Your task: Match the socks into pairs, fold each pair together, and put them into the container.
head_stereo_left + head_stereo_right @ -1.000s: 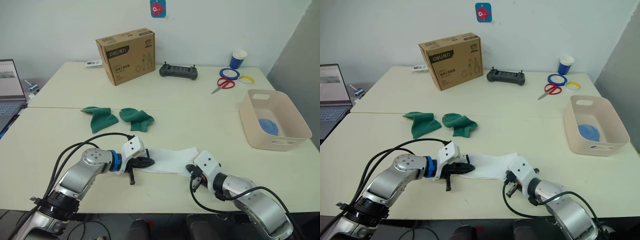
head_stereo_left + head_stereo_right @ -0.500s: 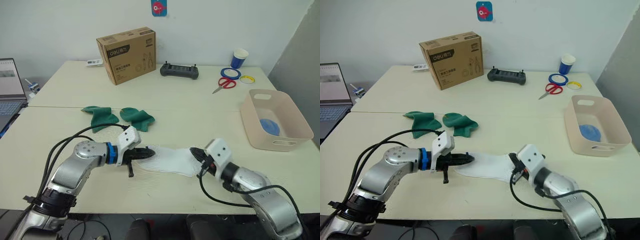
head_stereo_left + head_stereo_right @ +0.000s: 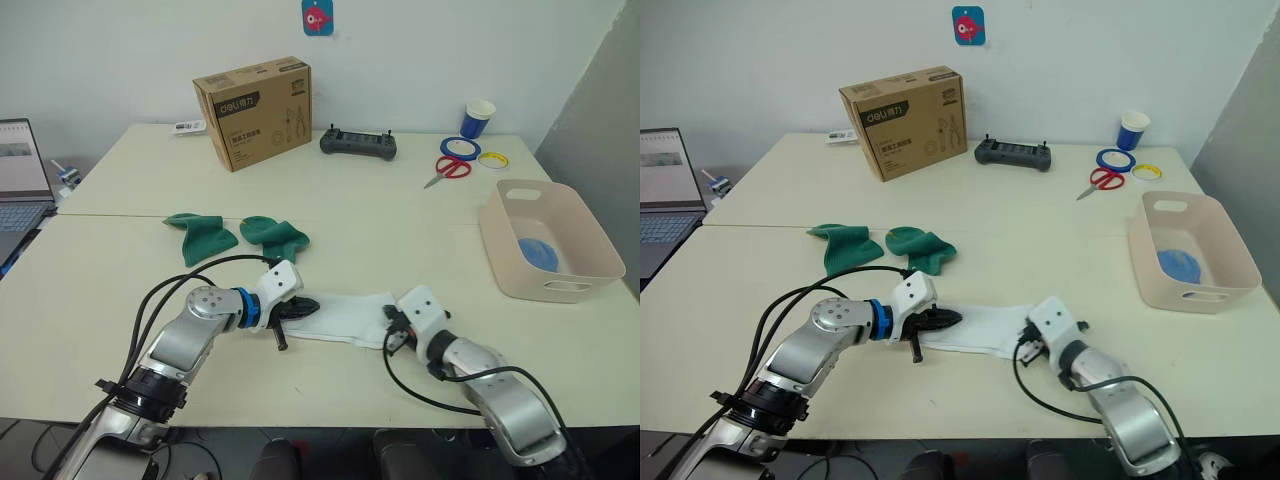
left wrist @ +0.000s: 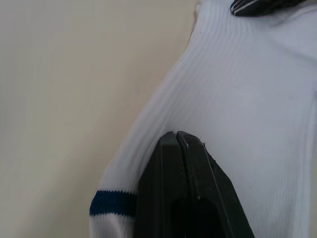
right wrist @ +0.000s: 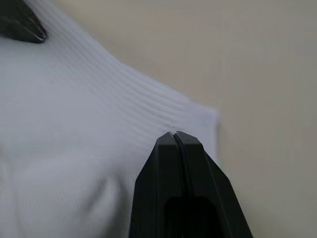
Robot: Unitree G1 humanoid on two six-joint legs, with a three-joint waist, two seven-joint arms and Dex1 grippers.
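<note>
Both arms have drawn inward since a moment ago. Left gripper (image 3: 305,306) and right gripper (image 3: 389,318), each pinched shut, press opposite ends of the white socks (image 3: 345,315), near centre. Soft, limp fabric; cuffs suit gripping.

I see the laptop (image 3: 20,190) cut off by the head view's left edge. I cannot tell whether the blue bundle (image 3: 537,251) in the container (image 3: 520,272) is one sock or two. The white sock (image 4: 247,119) runs past the left wrist view's edges, and I cannot make out the lettering on the cardboard box (image 3: 253,110).
</note>
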